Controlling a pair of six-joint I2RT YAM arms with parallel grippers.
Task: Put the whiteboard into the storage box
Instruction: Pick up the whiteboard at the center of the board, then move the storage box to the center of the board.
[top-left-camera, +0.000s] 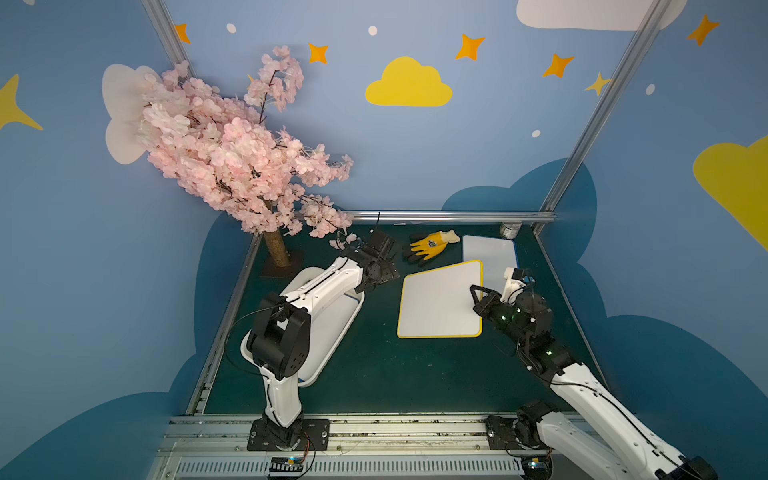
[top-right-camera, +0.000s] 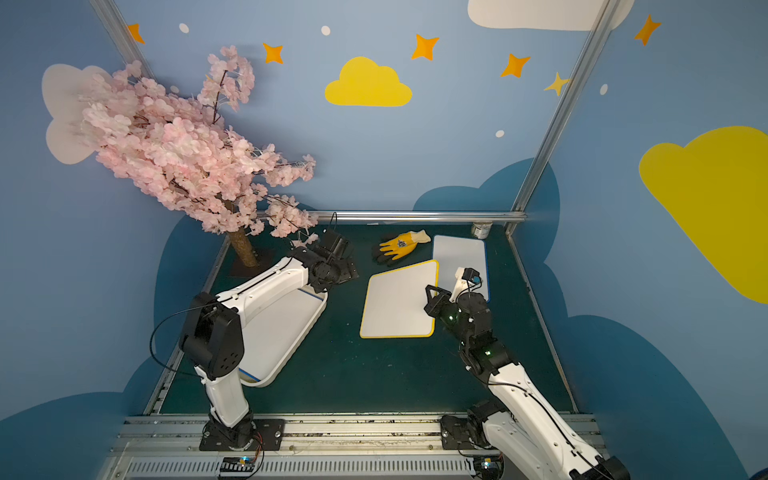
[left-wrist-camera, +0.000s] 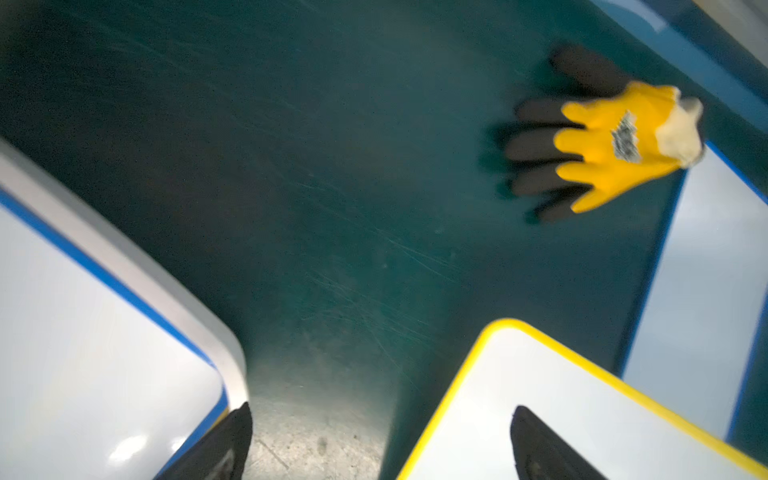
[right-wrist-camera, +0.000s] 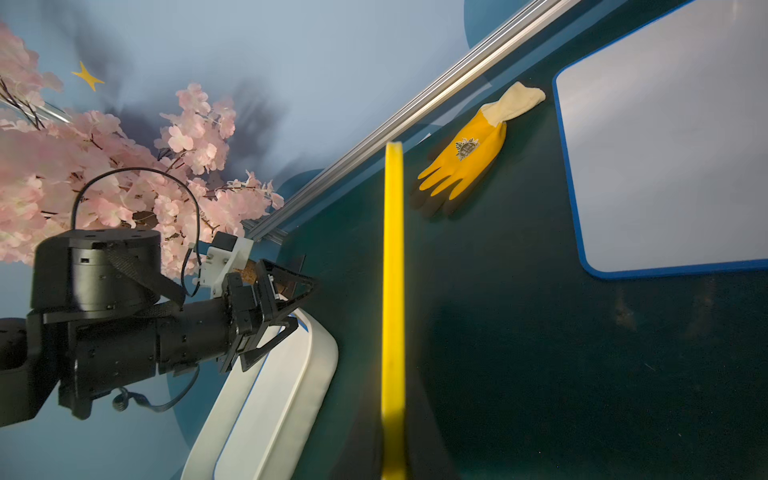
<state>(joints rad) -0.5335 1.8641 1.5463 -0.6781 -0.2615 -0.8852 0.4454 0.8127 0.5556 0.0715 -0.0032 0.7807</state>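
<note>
Yellow-rimmed whiteboard: outside the storage box, to its right across a strip of bare table, held by the edge farthest from the box.
Right fingers: closed on that far edge of the yellow-rimmed whiteboard.
Storage box: beneath the left arm; a boxed board with a blue rim lies inside.
Left fingers: spread wide, holding nothing, just past the box's far end.
Loose blue-rimmed whiteboard: flat on the table, farther from the box than the yellow one, whose far corner overlaps it in both top views.
Glove: yellow and black, beyond the box's far end, just short of the loose board's corner.
</note>
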